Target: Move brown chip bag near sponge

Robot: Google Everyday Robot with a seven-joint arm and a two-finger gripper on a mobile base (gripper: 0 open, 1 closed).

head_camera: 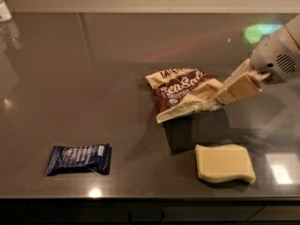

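A dark grey, glossy bench (93,69) fills the view, seen from above and in front. A white robot arm (279,60) reaches in from the right edge, angled down and to the left. At its end, the gripper (222,96) sits right of centre, and its two cream, blocky fingers (241,86) are opening at the right end of the brown chip bag (183,92).

The brown chip bag is the largest item. It has a dark brown middle with white "Sea Salt" lettering and cream-yellow ends, and it looks crinkled. It hangs near the centre of the bench, tilted, with its cream lower edge sloping down to the left. A dark shadow (197,132) lies on the bench under it, offset towards the viewer, so the bag appears raised off the surface.

The sponge (225,163) lies flat near the front right of the bench. It is a plain, pale yellow slab with wavy edges. It sits in front of the bag and a little to its right, near it but not touching, with the shadow between them.

A small dark blue wrapped bar (79,159) lies flat at the front left, well apart from the bag and the sponge.

A green glow (260,32) reflects on the bench at the upper right. A pale object (3,11) is cut off at the top left corner; what it is cannot be told.
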